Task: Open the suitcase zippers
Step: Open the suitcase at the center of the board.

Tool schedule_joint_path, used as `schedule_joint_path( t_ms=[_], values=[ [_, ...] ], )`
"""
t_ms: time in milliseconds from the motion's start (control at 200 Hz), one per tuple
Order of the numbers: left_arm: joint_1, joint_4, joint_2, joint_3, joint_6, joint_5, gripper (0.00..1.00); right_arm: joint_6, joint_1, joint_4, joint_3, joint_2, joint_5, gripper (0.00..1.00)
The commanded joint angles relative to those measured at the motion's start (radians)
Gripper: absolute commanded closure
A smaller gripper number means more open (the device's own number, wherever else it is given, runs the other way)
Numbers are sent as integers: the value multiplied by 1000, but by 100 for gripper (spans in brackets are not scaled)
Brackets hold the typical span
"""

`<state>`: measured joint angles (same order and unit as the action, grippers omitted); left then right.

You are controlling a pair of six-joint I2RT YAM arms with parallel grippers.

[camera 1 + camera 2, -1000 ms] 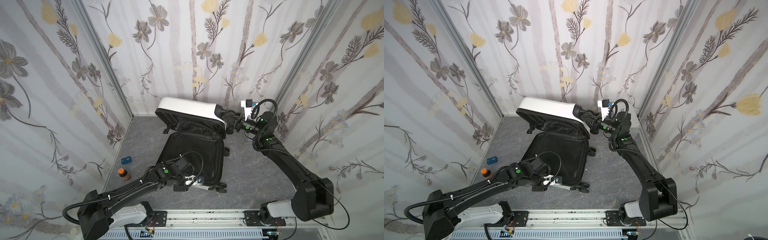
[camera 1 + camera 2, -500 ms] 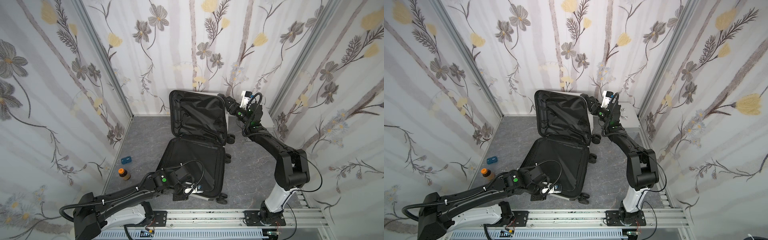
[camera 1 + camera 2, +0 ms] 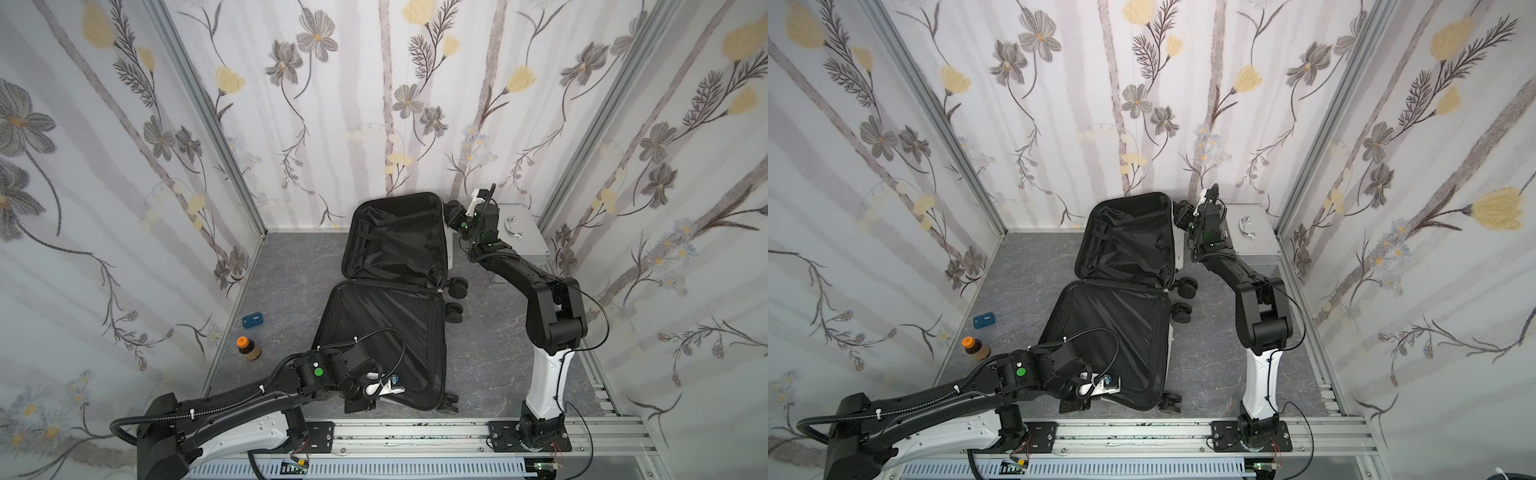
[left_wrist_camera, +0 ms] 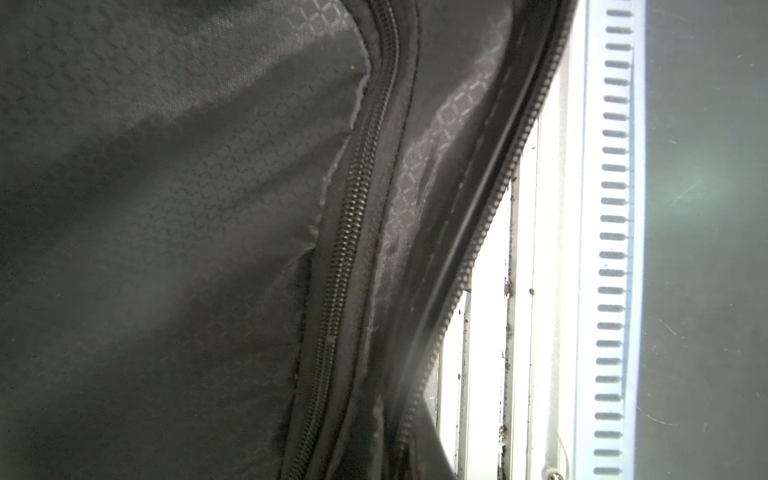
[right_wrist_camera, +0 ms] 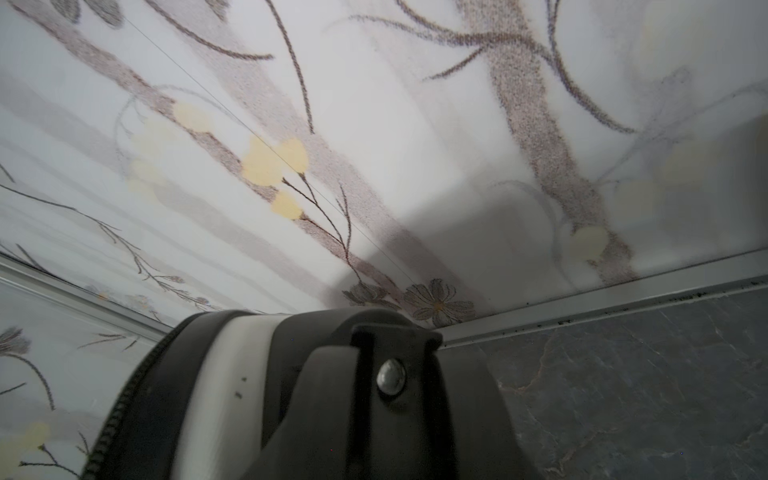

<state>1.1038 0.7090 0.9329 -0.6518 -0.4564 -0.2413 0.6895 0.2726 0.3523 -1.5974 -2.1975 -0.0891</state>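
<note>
The suitcase (image 3: pixel 386 328) lies wide open in both top views. Its lower half is flat on the floor, and its black-lined lid (image 3: pixel 392 245) stands upright near the back wall. My right gripper (image 3: pixel 452 212) is at the lid's far right corner, closed on a black corner guard (image 5: pixel 374 415) next to the white shell (image 5: pixel 232 395). The zippers (image 5: pixel 111 419) run along that shell's edge, parted. My left gripper (image 3: pixel 384 384) is shut at the lower half's near rim. Its wrist view shows zip teeth (image 4: pixel 478 249) and lining, but not its fingers.
A silver metal case (image 3: pixel 517 243) with a chrome handle stands right behind my right arm in the back right corner. A brown bottle (image 3: pixel 248 348) with an orange cap and a small blue box (image 3: pixel 253 320) sit by the left wall. The aluminium rail (image 3: pixel 415 432) borders the front.
The lid has swung from half raised, white shell up, to upright with its lining facing forward. My right gripper went down and back with it. The left arm shifted slightly toward the front.
</note>
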Motion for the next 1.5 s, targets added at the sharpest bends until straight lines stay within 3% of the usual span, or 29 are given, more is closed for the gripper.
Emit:
schedule_joint_path(
  t_ms=[0,200,580,894,959,979,1069,1084,1094,1104,1124,1134,1324,1494],
  values=[
    [-2,-115,-29,8,128,29,100,-187,8,-118,-13,-24,92,86],
    [-1,-83,-39,9,136,21,100,-179,6,-139,-10,-33,89,58],
    [-1,-66,-5,-16,111,10,100,-157,-47,-79,151,153,32,33],
    [-2,-146,43,-35,88,49,97,-198,-61,-91,217,291,-4,30],
    [-1,-194,85,-50,73,75,89,-210,-61,-70,262,342,-9,30],
    [-1,-215,102,-59,73,83,80,-217,-61,-64,280,359,-10,30],
    [-1,-291,173,-109,78,85,33,-257,-62,-46,362,451,-7,28],
    [-3,-298,186,-120,83,89,21,-266,-64,-44,379,468,-3,25],
    [-2,-304,193,-125,87,92,6,-272,-64,-43,387,478,1,22],
    [-3,-309,199,-134,89,94,1,-277,-65,-43,398,491,5,17],
    [-4,-316,210,-145,91,101,0,-287,-66,-42,423,515,17,3],
    [-5,-320,214,-152,91,103,0,-290,-68,-41,435,527,21,1],
    [-106,-482,181,-166,181,249,0,-358,-130,15,689,784,99,0],
    [-353,-667,86,-95,405,602,0,-425,-213,181,1020,1009,176,0]
  ],
)
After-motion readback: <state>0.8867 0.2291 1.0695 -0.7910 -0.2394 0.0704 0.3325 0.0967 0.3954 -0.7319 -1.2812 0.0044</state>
